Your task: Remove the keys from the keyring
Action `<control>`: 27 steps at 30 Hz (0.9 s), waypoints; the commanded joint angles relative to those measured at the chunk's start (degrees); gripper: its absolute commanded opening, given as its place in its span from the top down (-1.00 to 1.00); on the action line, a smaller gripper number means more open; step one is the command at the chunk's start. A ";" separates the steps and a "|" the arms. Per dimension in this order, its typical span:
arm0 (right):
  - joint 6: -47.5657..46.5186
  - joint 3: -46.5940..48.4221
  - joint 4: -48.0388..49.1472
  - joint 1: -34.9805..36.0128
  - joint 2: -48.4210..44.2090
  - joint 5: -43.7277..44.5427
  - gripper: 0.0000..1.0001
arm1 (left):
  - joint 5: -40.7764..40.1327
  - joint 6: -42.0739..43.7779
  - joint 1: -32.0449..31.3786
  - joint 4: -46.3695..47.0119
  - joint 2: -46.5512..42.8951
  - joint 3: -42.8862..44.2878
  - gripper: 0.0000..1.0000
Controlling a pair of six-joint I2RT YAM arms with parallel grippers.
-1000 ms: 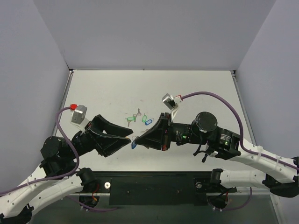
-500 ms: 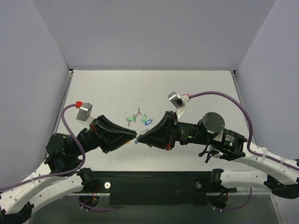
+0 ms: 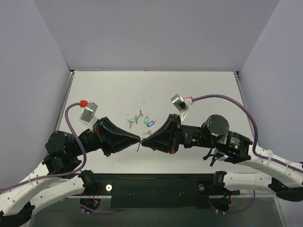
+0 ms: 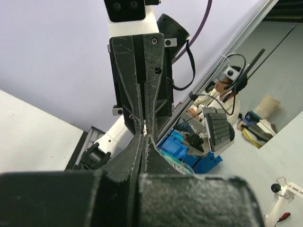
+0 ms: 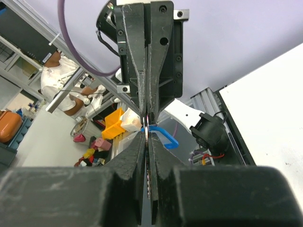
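Observation:
My two grippers meet tip to tip above the table's front middle, the left gripper (image 3: 138, 138) on the left and the right gripper (image 3: 143, 137) on the right. A deep-blue tag (image 3: 138, 146) of the keyring hangs just under the tips. In the right wrist view my right gripper (image 5: 147, 132) is shut on a thin metal edge of the keyring, with the blue tag (image 5: 163, 135) beside it. In the left wrist view my left gripper (image 4: 144, 136) is shut, with a small silver bit, seemingly a key (image 4: 145, 127), at its tip. The metal ring itself is too small to make out.
Behind the grippers on the white table (image 3: 199, 90) lie green-tagged keys (image 3: 132, 121), a second green tag (image 3: 146, 119), a lighter blue tag (image 3: 150, 124) and a loose key (image 3: 140, 113). Grey walls stand on three sides.
My left gripper has closed and come in to the right gripper's tip. The right arm drew back slightly to the right. The blue tag now hangs between the tips.

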 commanded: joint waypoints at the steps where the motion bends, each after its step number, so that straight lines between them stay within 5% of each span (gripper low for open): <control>1: -1.80 2.23 -1.31 0.47 0.13 0.36 1.00 | 5.43 4.31 -0.53 -8.38 0.92 5.93 1.00; 27: -5.14 5.75 -14.67 1.08 2.59 -2.71 1.00 | 13.35 13.98 -0.61 -33.35 5.22 15.61 1.00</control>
